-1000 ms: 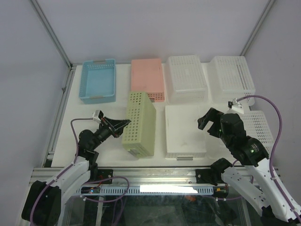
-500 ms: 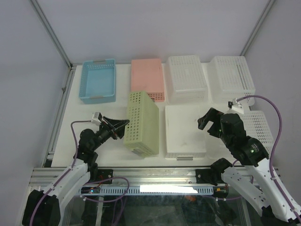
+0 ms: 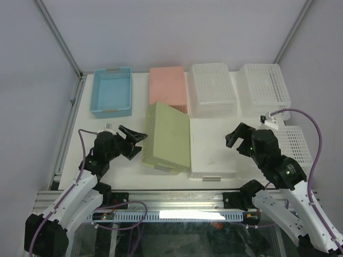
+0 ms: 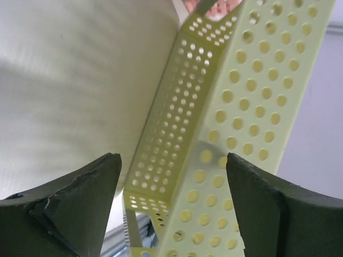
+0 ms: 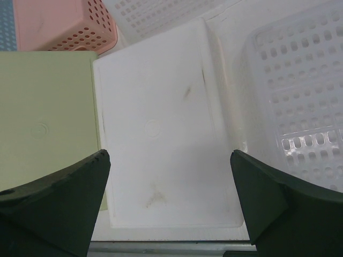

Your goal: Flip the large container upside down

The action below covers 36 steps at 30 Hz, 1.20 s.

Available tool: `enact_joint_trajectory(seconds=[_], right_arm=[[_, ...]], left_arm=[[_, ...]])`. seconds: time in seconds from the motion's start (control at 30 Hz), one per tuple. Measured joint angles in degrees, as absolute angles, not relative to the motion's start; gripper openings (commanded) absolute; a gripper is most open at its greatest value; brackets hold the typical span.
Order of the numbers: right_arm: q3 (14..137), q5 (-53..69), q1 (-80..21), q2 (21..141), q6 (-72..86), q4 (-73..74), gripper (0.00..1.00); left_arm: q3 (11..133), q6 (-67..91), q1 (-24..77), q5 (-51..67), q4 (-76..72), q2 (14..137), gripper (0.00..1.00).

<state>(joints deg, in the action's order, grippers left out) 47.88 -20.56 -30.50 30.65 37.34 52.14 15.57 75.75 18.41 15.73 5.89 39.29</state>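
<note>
The large container (image 3: pixel 166 136) is pale green with perforated walls. It leans with its smooth bottom facing up and to the right, and its right edge rests against the left side of a white upturned container (image 3: pixel 214 152). My left gripper (image 3: pixel 138 142) is open just left of it, holding nothing. In the left wrist view the green perforated wall (image 4: pixel 252 80) fills the space ahead of the left gripper (image 4: pixel 171 160), and neither finger touches it. My right gripper (image 3: pixel 236 140) hovers open over the white container (image 5: pixel 155 128). The green bottom (image 5: pixel 43 128) shows at the left of the right wrist view, beside the right gripper (image 5: pixel 169 155).
A blue basket (image 3: pixel 112 92) stands open side up at the back left. A pink upturned basket (image 3: pixel 169 88) and two white upturned baskets (image 3: pixel 213 88) (image 3: pixel 264 88) line the back. A white perforated basket (image 3: pixel 296 144) sits at the right, close to my right arm.
My left gripper has opened and let go of the green container. The container has tipped leftward from standing on its long side to leaning partway over. The right arm has not moved.
</note>
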Motion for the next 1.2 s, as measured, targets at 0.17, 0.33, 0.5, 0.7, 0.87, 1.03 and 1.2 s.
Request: enact_joint_trajectory(seconds=[0.17, 0.33, 0.5, 0.7, 0.87, 1.03, 1.2], right_arm=[[47.88, -20.53, -30.5, 30.44, 37.36, 52.12, 0.99], [47.88, -20.51, -30.5, 30.44, 37.36, 52.12, 0.99], [47.88, -20.51, -30.5, 30.44, 37.36, 52.12, 0.99], [47.88, -20.1, -30.5, 31.42, 37.41, 51.44, 0.99], [47.88, -18.87, -30.5, 33.78, 37.71, 50.46, 0.99], [47.88, -18.52, -30.5, 34.3, 38.06, 50.11, 0.99], [47.88, -18.63, -30.5, 34.3, 38.06, 50.11, 0.99]], left_arm=[[28.86, 67.22, 18.41, 7.55, 20.32, 42.46, 0.99], [38.39, 59.48, 18.41, 0.36, 27.97, 45.98, 0.99], [43.48, 50.28, 18.41, -5.15, 33.32, 50.65, 0.99], [61.08, 33.76, 18.41, -13.91, 35.27, 67.55, 0.99], [75.18, 21.5, 18.17, -20.51, 33.21, 85.6, 0.99], [92.68, 16.1, 15.07, -19.53, 34.65, 105.86, 0.92], [103.94, 14.5, 12.47, -17.63, 35.62, 119.98, 0.7]])
